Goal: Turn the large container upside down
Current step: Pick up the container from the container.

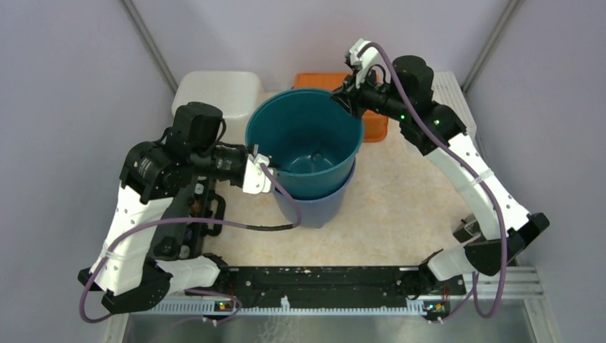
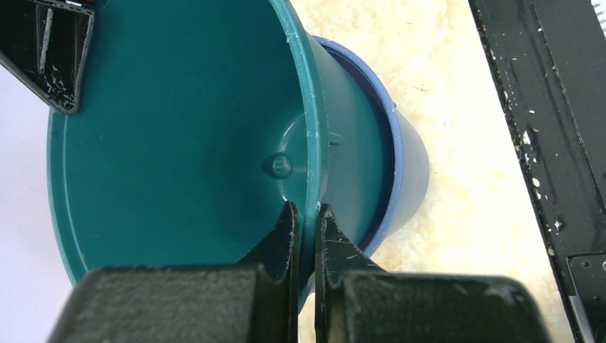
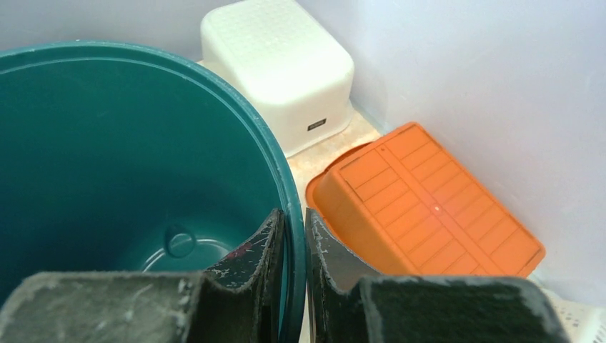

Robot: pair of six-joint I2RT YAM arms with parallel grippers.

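Mid-table, the teal container (image 1: pixel 304 136) sits nested in a blue tub (image 1: pixel 319 209), left gripper (image 2: pixel 307 223) and right gripper (image 3: pixel 293 230) each clamped on opposite rim edges — best lift clear together, then roll evenly.

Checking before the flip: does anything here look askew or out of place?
Yes: the teal container sits nested in a blue container, leaning rather than seated square, with blue showing only on the near side. The left end effector and right end effector each pinch its rim. Nothing looks spilled or broken.
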